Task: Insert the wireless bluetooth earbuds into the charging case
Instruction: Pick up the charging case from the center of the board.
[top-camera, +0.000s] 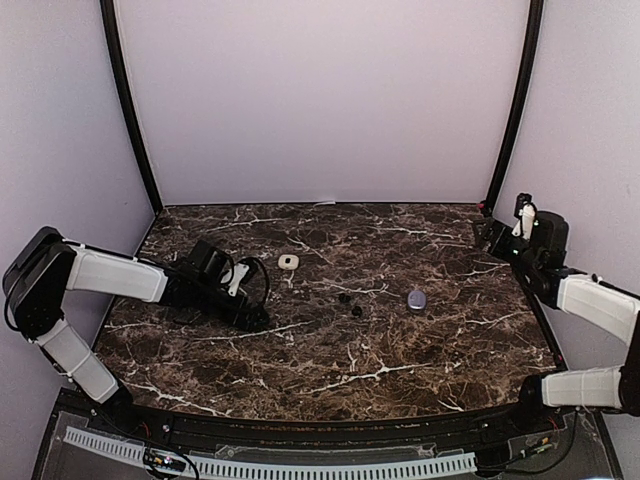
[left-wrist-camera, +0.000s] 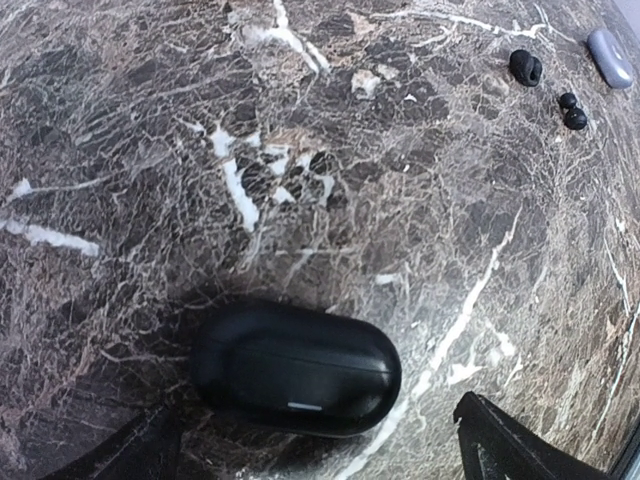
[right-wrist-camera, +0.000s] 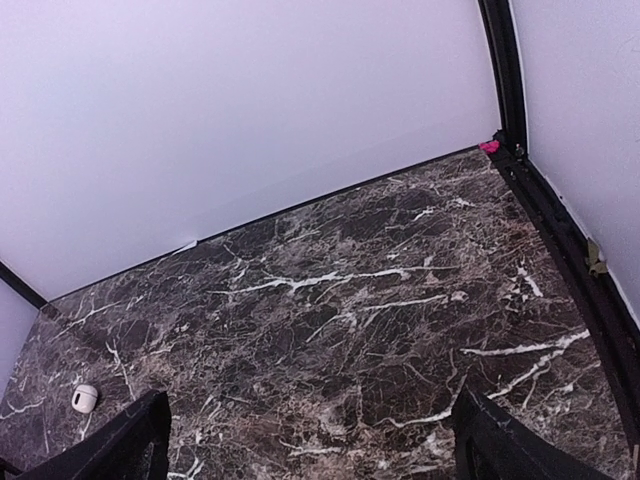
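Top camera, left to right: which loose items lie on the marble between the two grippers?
A white case → first dark earbud → second dark earbud → lilac case.

Left gripper (left-wrist-camera: 320, 445) and right gripper (right-wrist-camera: 315, 445) both spread wide.

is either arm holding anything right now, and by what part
Nothing is held. The left tool stands open over the black case, not gripping it; the right tool is open and empty.

Counter (top-camera: 400, 340): was dark brown marble with white veins.
Walls (top-camera: 320, 100): were plain pale lilac on three sides.
Corner posts (top-camera: 127, 100): were black and slightly curved.
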